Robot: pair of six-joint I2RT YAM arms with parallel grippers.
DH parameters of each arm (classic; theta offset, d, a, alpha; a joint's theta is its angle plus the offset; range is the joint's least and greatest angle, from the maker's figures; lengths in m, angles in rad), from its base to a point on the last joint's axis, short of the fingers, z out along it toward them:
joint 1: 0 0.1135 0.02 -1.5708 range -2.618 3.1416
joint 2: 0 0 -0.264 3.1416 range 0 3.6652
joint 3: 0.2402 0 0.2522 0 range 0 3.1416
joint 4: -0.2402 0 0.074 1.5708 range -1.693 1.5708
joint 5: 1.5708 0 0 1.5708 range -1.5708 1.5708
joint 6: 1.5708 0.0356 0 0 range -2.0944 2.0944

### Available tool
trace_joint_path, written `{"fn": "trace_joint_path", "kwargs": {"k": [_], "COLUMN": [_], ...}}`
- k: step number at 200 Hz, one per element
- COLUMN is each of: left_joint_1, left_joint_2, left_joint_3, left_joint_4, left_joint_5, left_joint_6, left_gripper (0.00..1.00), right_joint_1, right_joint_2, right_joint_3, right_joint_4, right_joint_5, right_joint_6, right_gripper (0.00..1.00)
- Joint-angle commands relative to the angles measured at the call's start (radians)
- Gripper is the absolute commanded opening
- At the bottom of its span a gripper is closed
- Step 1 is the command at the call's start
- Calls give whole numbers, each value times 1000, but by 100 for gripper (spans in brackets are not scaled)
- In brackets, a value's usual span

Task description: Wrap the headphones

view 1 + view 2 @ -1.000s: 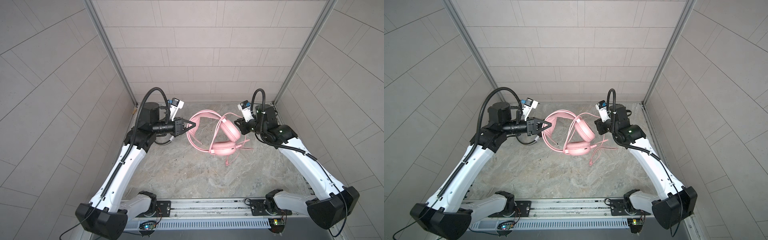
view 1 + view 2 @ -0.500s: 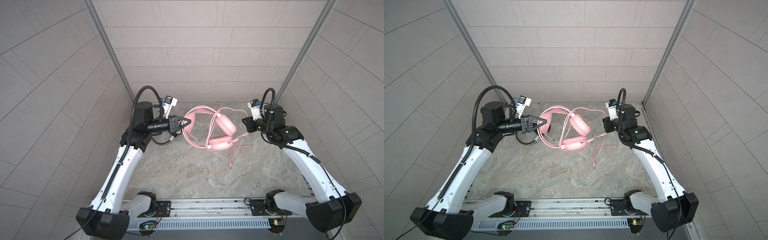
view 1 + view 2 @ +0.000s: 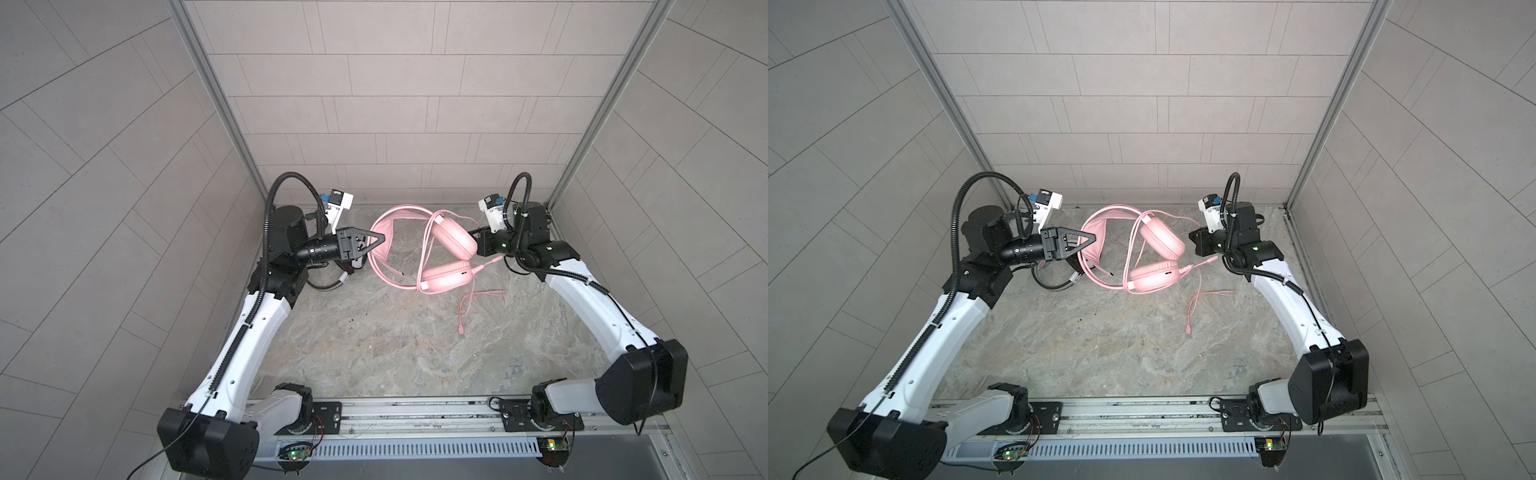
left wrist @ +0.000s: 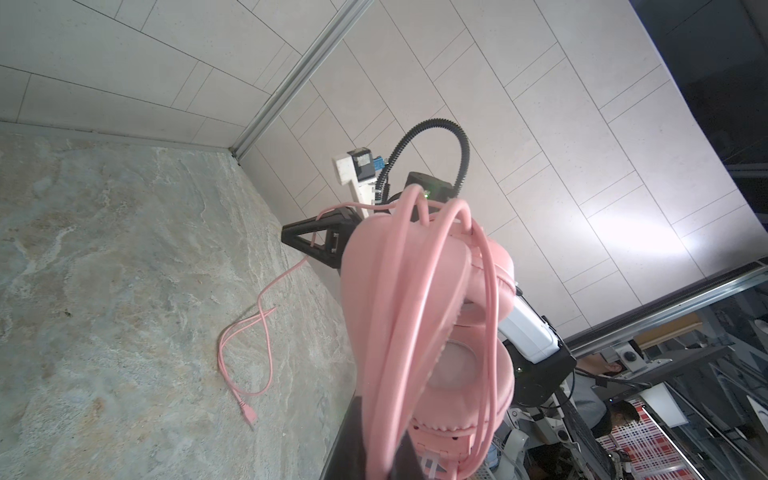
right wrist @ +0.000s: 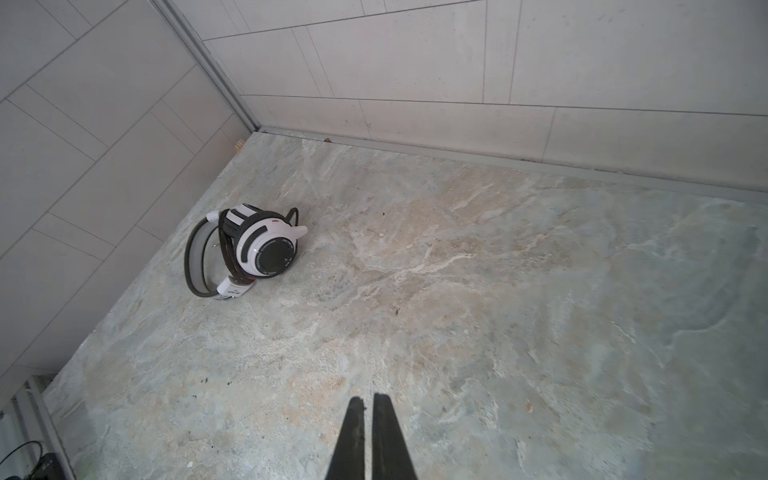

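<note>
The pink headphones (image 3: 451,243) hang above the table near the back wall, with several turns of pink cable (image 4: 399,291) wound round the headband. My left gripper (image 3: 381,237) is shut on the pink headband (image 4: 374,374). From the windings the cable runs to my right gripper (image 4: 291,241), bends there behind its near finger, and drops to the floor, ending in a plug (image 3: 461,330). My right gripper (image 5: 369,401) shows only a thin slit between its fingertips. The white-and-black headphones (image 5: 257,249) lie wrapped in black cable at the far left.
Tiled walls close in the marble table (image 3: 374,353) on the left, right and back. The white-and-black headset sits mostly hidden under my left arm in both top views. A metal rail (image 3: 415,411) runs along the front edge.
My left gripper has carried the pink headphones a little left and back. My right gripper has moved a little to the right and back again, and its jaws have closed.
</note>
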Motion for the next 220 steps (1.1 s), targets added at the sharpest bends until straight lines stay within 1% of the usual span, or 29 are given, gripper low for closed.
{"fn": "trace_joint_path", "kwargs": {"k": [1,33,55,77,115,138,154,165,188,220], "left_joint_1": [4,4,3,3,-5,-10,-14,-17,-15,-15], "left_joint_2": [-31,-4,15,33,43,41,48,51,38,33], "left_joint_3": [-17,-70,-107,-126,-136,-143,-140,-139,-140,-135], "left_joint_4": [212,402,538,635,694,704,704,705,675,674], "left_joint_5": [6,-9,-44,-95,-175,-217,-215,-201,-183,-194], "left_joint_6": [-128,-270,-359,-425,-461,-463,-460,-462,-449,-448], "left_gripper": [0,0,0,0,0,0,0,0,0,0], "right_joint_1": [-1,10,25,58,117,128,129,128,108,93], "right_joint_2": [41,95,100,108,127,152,166,161,127,112], "right_joint_3": [-23,-56,-86,-127,-183,-223,-238,-236,-231,-260], "right_joint_4": [174,269,327,419,569,736,824,825,758,804], "right_joint_5": [-127,-166,-177,-192,-172,-194,-210,-215,-211,-224], "right_joint_6": [91,142,180,242,340,462,526,529,488,521], "right_gripper": [3,3,3,4,6,9,11,13,15,16]}}
